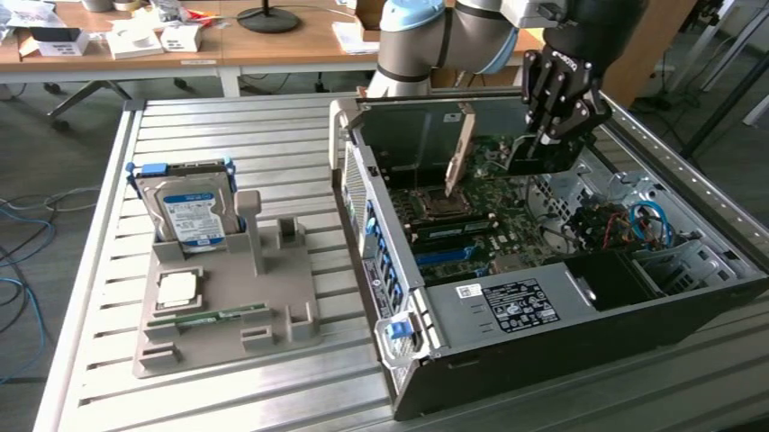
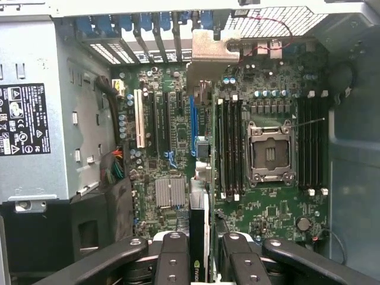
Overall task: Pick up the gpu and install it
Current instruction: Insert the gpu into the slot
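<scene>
gpu (image 2: 198,240) top edge: green NVIDIA eye logo
power supply label (image 2: 21,119): certification marks, print illegible
hard drive label (image 1: 193,219): blue-white, illegible
case sticker (image 1: 517,304): black, illegible

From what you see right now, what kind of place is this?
Likely a robotics lab or workshop: an open PC tower on a slatted metal table, a grey parts fixture holding a hard drive, and wooden desks with boxes behind.

A wooden desk (image 1: 288,45) stands behind the slatted metal table (image 1: 240,126) on grey floor (image 1: 36,144).
</scene>
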You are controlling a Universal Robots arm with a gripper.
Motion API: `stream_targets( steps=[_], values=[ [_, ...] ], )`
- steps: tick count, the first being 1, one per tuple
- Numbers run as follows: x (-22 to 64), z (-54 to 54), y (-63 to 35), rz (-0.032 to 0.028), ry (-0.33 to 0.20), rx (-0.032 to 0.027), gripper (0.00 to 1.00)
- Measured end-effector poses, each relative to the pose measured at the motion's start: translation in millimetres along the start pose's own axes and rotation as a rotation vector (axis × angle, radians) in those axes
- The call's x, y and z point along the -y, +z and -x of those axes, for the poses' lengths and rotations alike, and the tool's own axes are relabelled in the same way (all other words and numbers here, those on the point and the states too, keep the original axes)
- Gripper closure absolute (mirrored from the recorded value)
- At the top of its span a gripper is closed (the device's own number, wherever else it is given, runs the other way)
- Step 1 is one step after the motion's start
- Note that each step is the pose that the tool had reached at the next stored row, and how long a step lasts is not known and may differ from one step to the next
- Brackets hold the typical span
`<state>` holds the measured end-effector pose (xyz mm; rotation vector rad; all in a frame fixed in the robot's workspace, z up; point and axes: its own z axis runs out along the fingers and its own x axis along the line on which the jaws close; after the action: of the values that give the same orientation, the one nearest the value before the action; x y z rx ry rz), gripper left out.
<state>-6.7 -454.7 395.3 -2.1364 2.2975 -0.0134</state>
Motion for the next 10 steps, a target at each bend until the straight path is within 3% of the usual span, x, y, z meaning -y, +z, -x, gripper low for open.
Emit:
stream_targets(
  steps=[10],
  values=[
    [-2.8, 0.3, 0.7, -0.0001, 0.0, 0.0006, 0.74]
  ],
)
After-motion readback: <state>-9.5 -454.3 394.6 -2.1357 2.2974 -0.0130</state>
